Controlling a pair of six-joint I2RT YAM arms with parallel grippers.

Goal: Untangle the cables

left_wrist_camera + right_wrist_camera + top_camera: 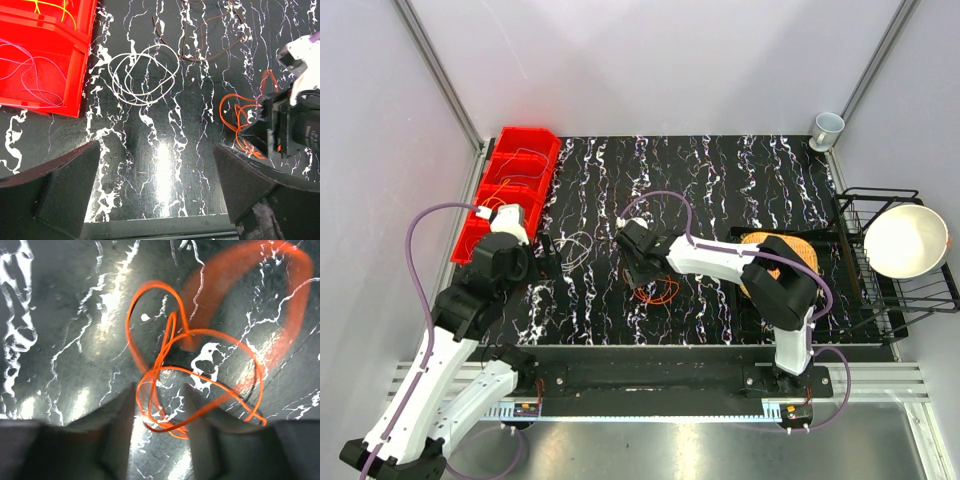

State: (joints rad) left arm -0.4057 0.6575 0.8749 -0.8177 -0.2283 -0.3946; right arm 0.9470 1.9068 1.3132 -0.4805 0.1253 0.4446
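An orange cable [656,292] lies in loose loops at the middle of the black marbled mat. My right gripper [643,278] hangs just over its far edge. In the right wrist view its jaws [159,392] are open, and several loops of the orange cable [200,335] pass between the fingertips. A whitish cable coil [578,248] lies left of it, seen in the left wrist view [142,75] beyond my left gripper [156,146], which is open wide and empty. A thin brown cable [200,42] lies farther off. The orange cable [240,120] and right gripper [282,125] show at the right.
Red bins [515,180] at the far left hold yellow and whitish cables [30,60]. A woven orange basket [778,255], a black wire rack [880,290] with a white bowl [905,240], and a cup [827,127] stand at the right.
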